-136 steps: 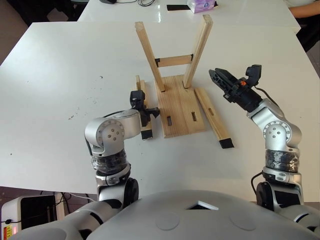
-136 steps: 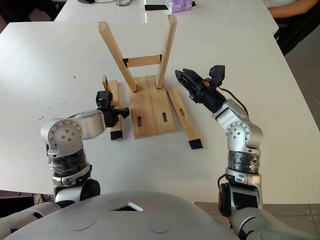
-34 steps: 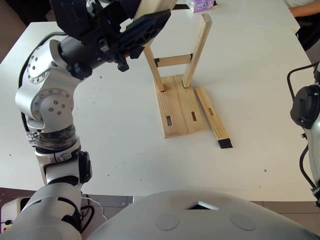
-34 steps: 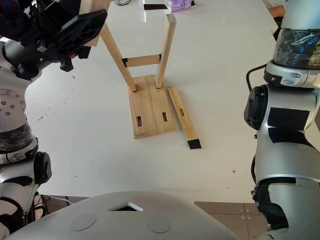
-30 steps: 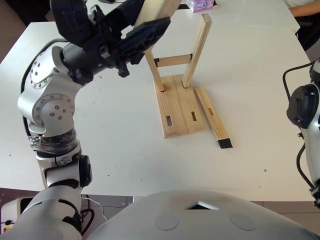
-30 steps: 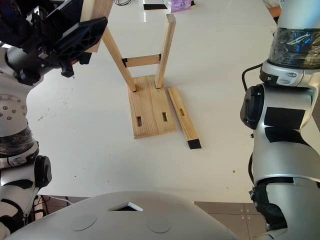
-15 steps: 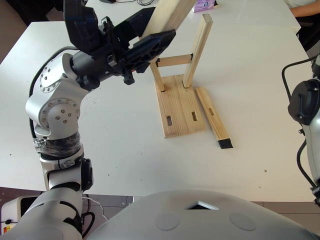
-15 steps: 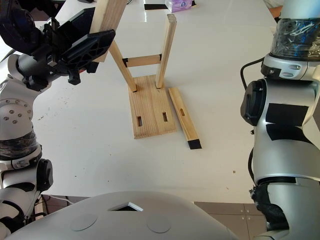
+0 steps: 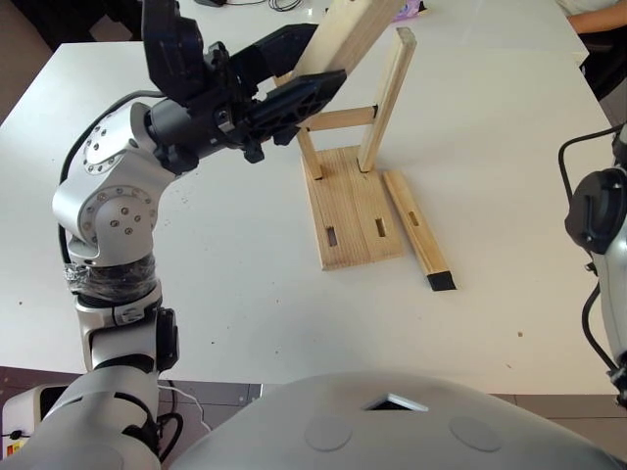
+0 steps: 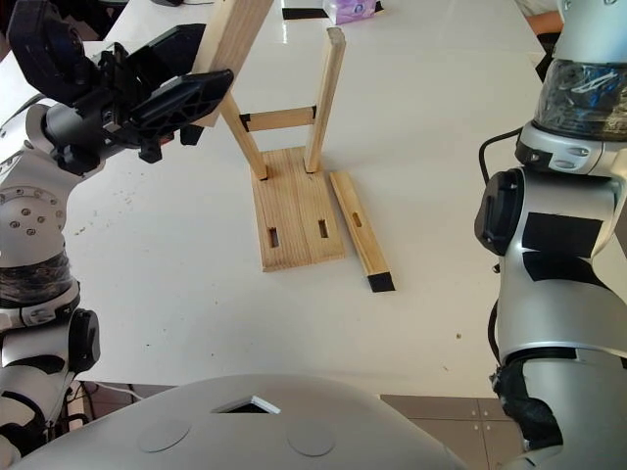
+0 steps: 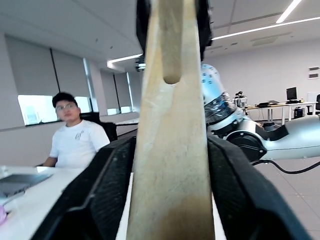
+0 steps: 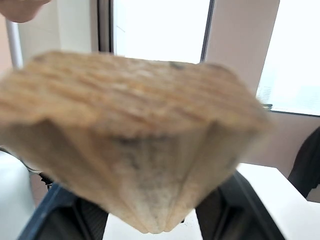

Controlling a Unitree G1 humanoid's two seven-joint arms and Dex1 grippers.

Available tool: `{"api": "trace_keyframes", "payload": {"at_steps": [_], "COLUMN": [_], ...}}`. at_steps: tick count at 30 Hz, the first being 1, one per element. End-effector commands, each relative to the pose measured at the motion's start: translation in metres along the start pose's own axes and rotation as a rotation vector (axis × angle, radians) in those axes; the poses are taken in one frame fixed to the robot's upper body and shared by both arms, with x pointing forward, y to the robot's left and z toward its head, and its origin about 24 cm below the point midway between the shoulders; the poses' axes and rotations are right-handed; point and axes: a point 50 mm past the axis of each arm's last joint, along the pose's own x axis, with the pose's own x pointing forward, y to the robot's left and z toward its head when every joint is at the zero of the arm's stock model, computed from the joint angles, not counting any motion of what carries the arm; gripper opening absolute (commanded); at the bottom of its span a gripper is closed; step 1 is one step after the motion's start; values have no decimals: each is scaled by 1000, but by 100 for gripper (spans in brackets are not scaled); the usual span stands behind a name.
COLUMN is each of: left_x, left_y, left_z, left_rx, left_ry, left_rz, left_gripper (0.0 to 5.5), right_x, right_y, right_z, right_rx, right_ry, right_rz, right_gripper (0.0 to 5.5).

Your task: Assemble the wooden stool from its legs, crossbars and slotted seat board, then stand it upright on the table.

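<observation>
My left gripper (image 9: pixel 312 84) is raised over the table, shut on a loose wooden leg (image 9: pixel 345 34) that slants up and away. In the left wrist view its dark fingers (image 11: pixel 102 200) clamp the slotted leg (image 11: pixel 170 165). My right gripper (image 12: pixel 150 205) is up at that leg's far end, with a dark finger on each side of the end grain (image 12: pixel 135 100). The slotted seat board (image 9: pixel 358 211) lies flat on the table. Two legs (image 9: pixel 388 93) joined by a crossbar (image 9: pixel 343 119) stand in it. Another leg (image 9: pixel 416 230) with a black tip lies right of the board.
The white table (image 9: pixel 196 274) has bare room left of and in front of the board. A second table (image 9: pixel 470 20) stands behind, with a tissue box at its near edge. My right arm's upper part (image 9: pixel 600 211) rises at the right side.
Since 4.5 s ago the left gripper took the leg from beside the board and lifted it; the right arm rose. In the last second the leg has swung right, toward the standing legs.
</observation>
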Motion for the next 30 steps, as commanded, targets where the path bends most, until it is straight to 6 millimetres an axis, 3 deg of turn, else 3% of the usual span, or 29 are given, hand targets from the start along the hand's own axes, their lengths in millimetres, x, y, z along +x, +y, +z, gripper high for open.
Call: {"api": "trace_keyframes", "payload": {"at_steps": [1,6,10,13,19,24,30], "left_x": [-9,-29,-69,-93,-100,-106,-110], "left_y": [-5,-26,-14,0,9,21,27], "left_z": [-18,-46,-60,-57,-47,-38,-34], "left_rx": [-63,-104,-146,-112,-65,-48,-33], "left_ry": [50,161,185,82,-149,-263,-266], "left_rz": [110,205,463,731,1046,1231,1261], "left_gripper": [327,337,337,337,337,337,337], "right_x": [-6,-33,-54,-65,-74,-80,-85], "right_y": [2,3,11,17,34,41,40], "right_z": [-3,-18,-45,-74,-110,-125,-132], "right_rx": [-39,-69,-13,2,17,33,50], "right_ry": [15,109,216,331,430,448,453], "right_rz": [-41,-126,-154,-174,-187,-220,-248], "right_gripper": [202,202,201,201,201,201,201]}}
